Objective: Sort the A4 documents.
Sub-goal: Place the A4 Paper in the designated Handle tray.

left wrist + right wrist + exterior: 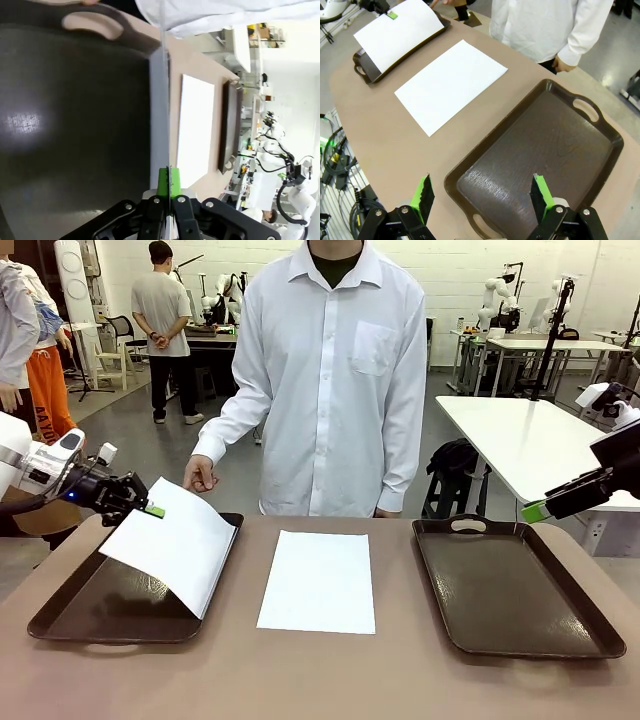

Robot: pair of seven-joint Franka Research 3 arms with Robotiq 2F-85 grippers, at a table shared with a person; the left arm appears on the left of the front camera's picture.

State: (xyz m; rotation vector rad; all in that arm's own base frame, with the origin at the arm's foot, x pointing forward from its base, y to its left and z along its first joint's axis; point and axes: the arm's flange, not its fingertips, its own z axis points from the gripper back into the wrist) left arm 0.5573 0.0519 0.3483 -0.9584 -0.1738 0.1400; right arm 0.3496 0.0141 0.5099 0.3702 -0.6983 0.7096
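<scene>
Right now, left claw [150,508] is clenched on the top edge of one A4 sheet [175,545], pinched thin between the green pads. It hangs tilted over the left tray [70,610], high end at my claw, low end down toward the tray's inner rim; can't tell if that low edge touches the tray. Not released, so I'd call this one mid-placement, not done. The second sheet [318,580] lies flat on the table [300,680] between the two trays, square to the edge and untouched by either claw. Right claw [535,510] is spread wide with nothing in it, hovering above the right tray [510,590], off its far right corner. No paper lies in that tray, and none on the floor of the left tray in my left wrist view. The person stands across the table, one hand [200,475] near the left tray's far corner, not on any paper. Progress estimate: under halfway. Left to do: lower and let go of the held sheet, then pick up the middle one and put it in a tray, probably the right one since that claw is free and close.
</scene>
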